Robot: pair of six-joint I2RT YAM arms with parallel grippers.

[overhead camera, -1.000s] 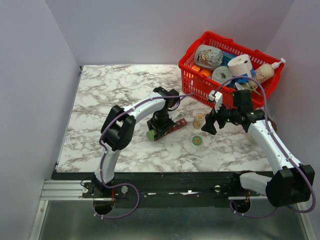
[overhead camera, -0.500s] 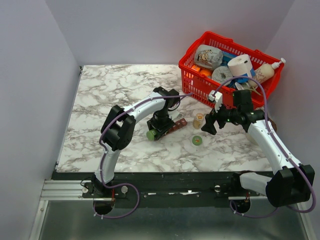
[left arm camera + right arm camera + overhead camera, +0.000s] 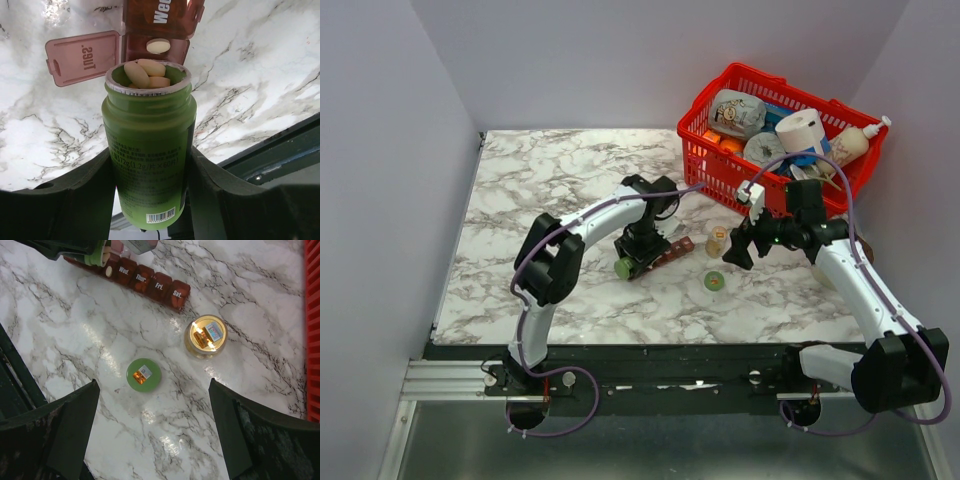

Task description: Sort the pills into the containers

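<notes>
Your left pincer (image 3: 150,182) grips green bottle (image 3: 147,125), pills (image 3: 145,73) at mouth, facing open cell of containers (image 3: 172,47); right pincer (image 3: 154,390) spread wide, empty.

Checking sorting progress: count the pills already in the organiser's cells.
1. One pale pill lies in the open cell of the organiser, just beyond the green bottle. Other cells are lidded or out of view, so more may be hidden.

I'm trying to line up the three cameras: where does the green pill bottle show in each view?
Top external: green bottle left of centre, held in the left gripper.
Left wrist: centre of frame, open mouth pointing at an open cell.
Right wrist: only a green sliver at the top-left edge.
Shared landmark: the reddish-brown pill organiser, beside the bottle's mouth in every view.
</notes>
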